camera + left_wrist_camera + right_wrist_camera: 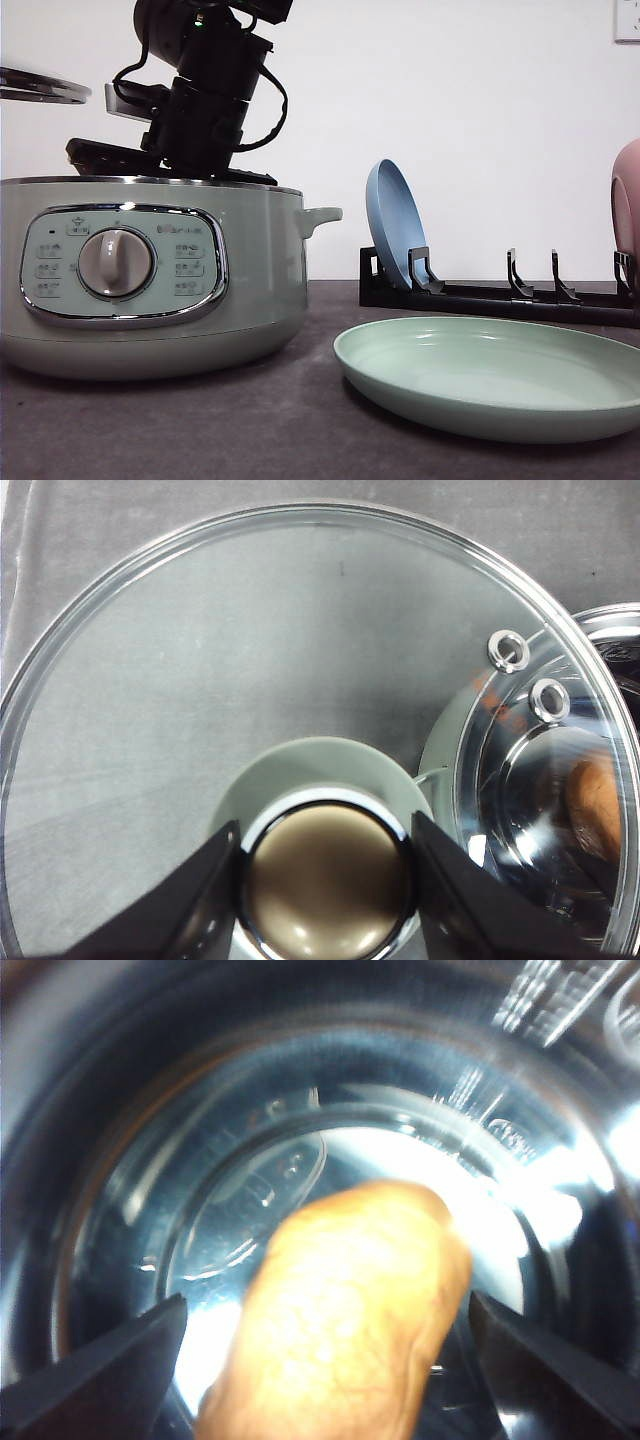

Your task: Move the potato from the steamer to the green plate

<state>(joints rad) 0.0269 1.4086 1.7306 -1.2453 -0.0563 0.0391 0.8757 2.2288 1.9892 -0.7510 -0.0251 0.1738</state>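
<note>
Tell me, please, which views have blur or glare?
Right wrist view: the potato is soft and blurred, with white glare on the steamer floor. Left wrist view: sharp, reflections on the lid knob. Front view: sharp, evenly lit green plate.

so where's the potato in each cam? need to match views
Front view: hidden behind the steamer wall; the right arm reaches down into the pot.
Left wrist view: the potato sits at the right edge, seen through the raised glass lid, inside the pot.
Right wrist view: it sits centre-bottom, between the open fingers of the right claw.
Shared landmark: the steamer's shiny chrome interior, in both wrist views.
</note>
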